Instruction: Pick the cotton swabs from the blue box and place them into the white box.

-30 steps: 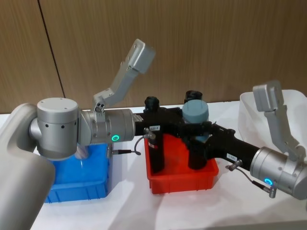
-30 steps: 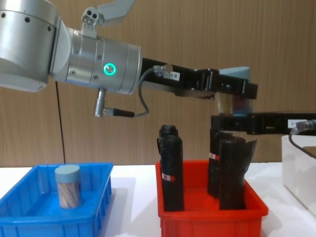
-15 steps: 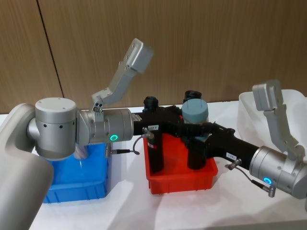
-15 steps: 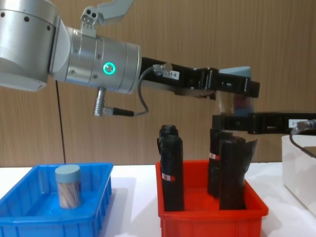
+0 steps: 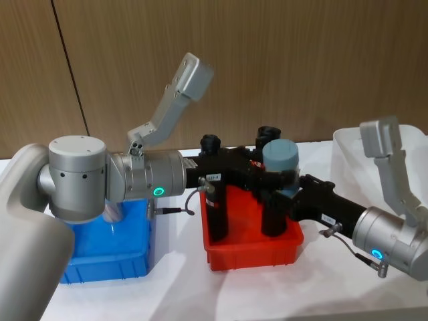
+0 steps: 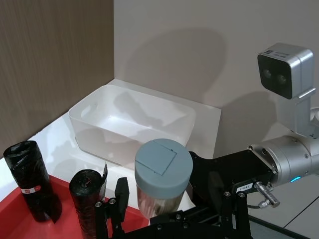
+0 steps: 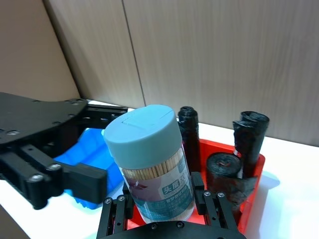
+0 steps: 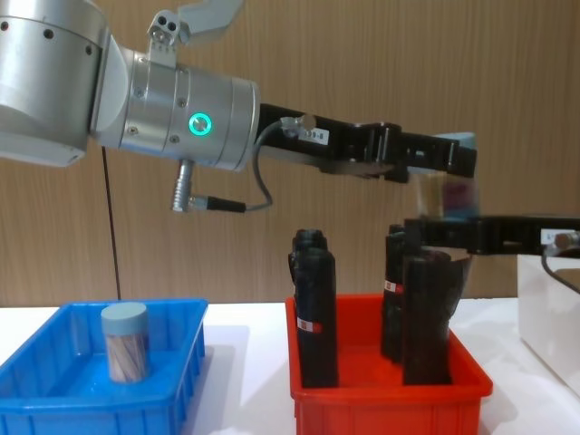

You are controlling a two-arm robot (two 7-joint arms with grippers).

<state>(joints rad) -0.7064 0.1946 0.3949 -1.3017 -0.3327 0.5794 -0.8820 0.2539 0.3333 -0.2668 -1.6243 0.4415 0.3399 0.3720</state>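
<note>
**Blue-grey lid aloft: jar of cotton swabs [image 5: 279,164] held over the red bin [image 5: 254,253]**

From my remote station I read the right gripper [image 7: 162,205] as pinching the jar low on its clear wall. One finger is on either side, and the label faces that arm's wrist camera. The jar hangs upright in the air above the red bin, higher than the tops of the black rolls [image 8: 315,313] standing in it.

The left gripper [image 8: 449,161] reaches in from the robot's left at about the height of the lid. In the right wrist view its fingers are spread and stand apart from the jar, gripping nothing.

The white box [image 6: 99,142] sits on the table to the robot's right of the red bin; the left wrist view shows it beyond the held jar.

A second jar of cotton swabs [image 8: 124,342] stands upright inside the blue box [image 8: 91,408], which lies to the robot's left of the red bin.
</note>
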